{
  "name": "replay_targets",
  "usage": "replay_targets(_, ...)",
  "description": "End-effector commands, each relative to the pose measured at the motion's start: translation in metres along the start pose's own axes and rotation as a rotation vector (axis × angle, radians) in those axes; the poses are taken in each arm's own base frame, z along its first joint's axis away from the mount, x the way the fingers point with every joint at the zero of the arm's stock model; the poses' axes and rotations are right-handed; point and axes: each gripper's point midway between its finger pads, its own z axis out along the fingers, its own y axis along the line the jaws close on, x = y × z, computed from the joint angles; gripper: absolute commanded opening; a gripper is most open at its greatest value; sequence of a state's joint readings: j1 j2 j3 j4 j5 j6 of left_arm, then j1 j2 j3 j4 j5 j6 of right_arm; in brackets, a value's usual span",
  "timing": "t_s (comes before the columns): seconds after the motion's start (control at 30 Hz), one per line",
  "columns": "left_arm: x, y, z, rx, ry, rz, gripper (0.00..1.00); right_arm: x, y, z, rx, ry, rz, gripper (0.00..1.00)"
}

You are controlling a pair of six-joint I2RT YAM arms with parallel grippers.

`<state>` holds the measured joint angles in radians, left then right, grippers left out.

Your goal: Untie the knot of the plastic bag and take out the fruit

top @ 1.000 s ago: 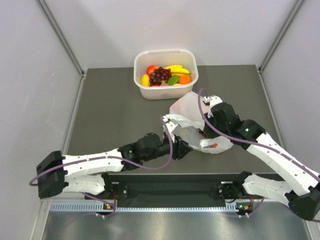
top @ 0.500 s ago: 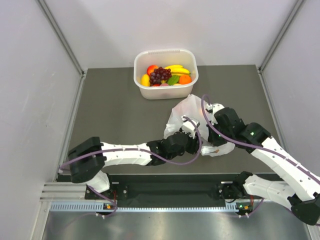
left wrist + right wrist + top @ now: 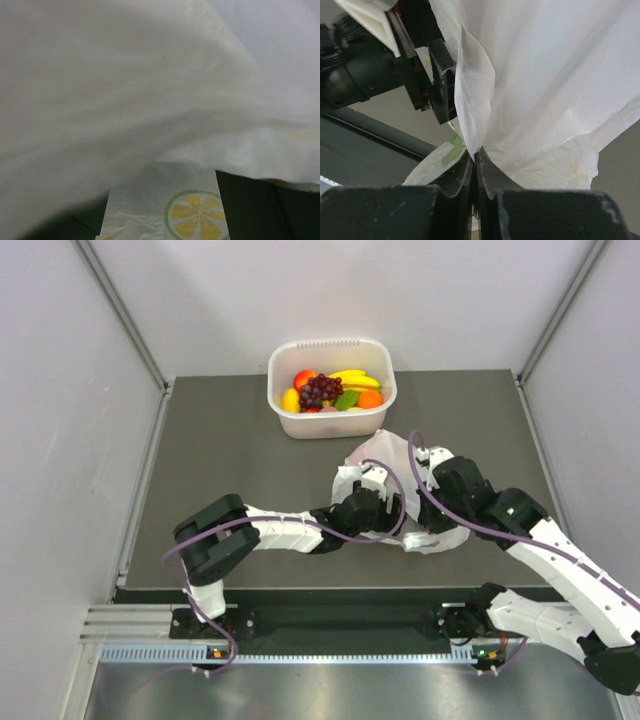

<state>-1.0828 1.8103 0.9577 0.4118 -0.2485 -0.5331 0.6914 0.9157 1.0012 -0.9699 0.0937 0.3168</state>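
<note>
plastic bag lies crumpled right of centre on the surface in the top view, boxed in by both arms. The right tool is pinched together on a fold of its film, lower centre of the right wrist view. left tool sits against the bag from the left; film blankets the left wrist view except a lemon-slice print at the bottom, so can't tell if that tool is apart or together. white tub top centre, right next to the bag, holds fruit and bananas.
</note>
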Motion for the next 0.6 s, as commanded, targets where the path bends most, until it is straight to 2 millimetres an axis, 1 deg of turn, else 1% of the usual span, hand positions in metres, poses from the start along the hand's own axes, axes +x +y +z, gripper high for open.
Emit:
replay_targets(0.0,-0.027,-0.018,0.011,0.050,-0.093,-0.110,0.83,-0.007,-0.001,-0.006,0.004,-0.047,0.015,0.04)
replay_targets(0.03,-0.021,-0.013,0.017,0.029,-0.085,-0.115,0.83,-0.008,-0.001,-0.007,0.004,-0.057,0.017,0.06)
replay_targets(0.07,-0.021,-0.011,0.020,0.013,-0.092,-0.140,0.84,-0.009,-0.001,-0.007,0.003,-0.058,0.019,0.08)
replay_targets(0.1,-0.021,-0.005,0.025,-0.017,-0.107,-0.153,0.88,-0.010,0.000,-0.007,-0.001,-0.067,0.018,0.09)
replay_targets(0.13,-0.023,-0.004,0.027,-0.021,-0.119,-0.173,0.89,-0.009,0.000,-0.007,-0.006,-0.062,0.019,0.11)
replay_targets(0.17,-0.031,-0.007,0.029,-0.004,-0.156,-0.191,0.93,-0.007,0.000,-0.005,-0.005,-0.060,0.018,0.14)
replay_targets(0.2,-0.031,-0.007,0.030,0.003,-0.171,-0.201,0.99,-0.007,0.000,-0.004,-0.007,-0.061,0.018,0.15)
replay_targets(0.27,-0.037,-0.015,0.032,0.046,-0.203,-0.218,0.99,-0.005,0.000,-0.003,-0.008,-0.059,0.017,0.18)
replay_targets(0.33,-0.033,-0.017,0.042,0.047,-0.189,-0.221,0.99,-0.006,0.002,-0.001,-0.019,-0.064,0.018,0.18)
replay_targets(0.37,-0.030,-0.015,0.050,0.028,-0.173,-0.220,0.99,-0.006,0.004,-0.001,-0.027,-0.066,0.018,0.18)
replay_targets(0.43,-0.027,-0.014,0.058,0.023,-0.168,-0.239,0.99,-0.008,0.005,0.000,-0.035,-0.073,0.019,0.18)
replay_targets(0.57,-0.028,-0.008,0.075,0.025,-0.174,-0.284,0.99,-0.008,0.008,0.002,-0.050,-0.074,0.014,0.17)
